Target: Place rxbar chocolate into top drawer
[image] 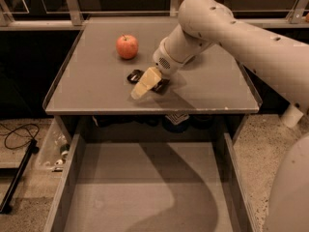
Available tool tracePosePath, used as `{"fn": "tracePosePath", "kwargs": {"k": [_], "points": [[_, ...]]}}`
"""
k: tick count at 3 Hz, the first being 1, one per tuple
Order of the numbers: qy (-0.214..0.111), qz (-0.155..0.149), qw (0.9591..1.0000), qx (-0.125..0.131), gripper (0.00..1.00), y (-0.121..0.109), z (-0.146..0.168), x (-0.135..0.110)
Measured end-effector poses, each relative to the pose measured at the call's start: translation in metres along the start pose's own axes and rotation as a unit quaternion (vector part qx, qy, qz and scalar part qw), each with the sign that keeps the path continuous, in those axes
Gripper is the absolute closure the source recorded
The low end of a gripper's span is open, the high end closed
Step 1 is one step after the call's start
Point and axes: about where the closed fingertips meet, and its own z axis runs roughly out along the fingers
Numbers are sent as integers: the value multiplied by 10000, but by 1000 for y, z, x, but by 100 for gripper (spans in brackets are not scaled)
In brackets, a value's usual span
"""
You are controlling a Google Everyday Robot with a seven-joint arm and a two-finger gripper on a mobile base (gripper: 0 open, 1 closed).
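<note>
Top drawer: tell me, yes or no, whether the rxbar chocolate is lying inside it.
No, the rxbar chocolate lies on the table, partly covered by the gripper, not in the open top drawer.

End effector (141, 88) at rxbar chocolate; top drawer (145, 187) open

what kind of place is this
Likely a robot test lab: a grey rimmed table, a wide shallow grey drawer pulled open below, a black cable on the speckled floor. The gripper is over the glossy black snack bar on the table.
</note>
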Motion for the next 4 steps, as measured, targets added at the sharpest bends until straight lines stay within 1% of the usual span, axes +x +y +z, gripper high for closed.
{"fn": "tracePosePath", "kwargs": {"k": [1,3,4], "points": [[26,19,10000,18,19,0,1,1],[26,19,10000,18,64,0,1,1],[26,19,10000,17,89,0,1,1]]}}
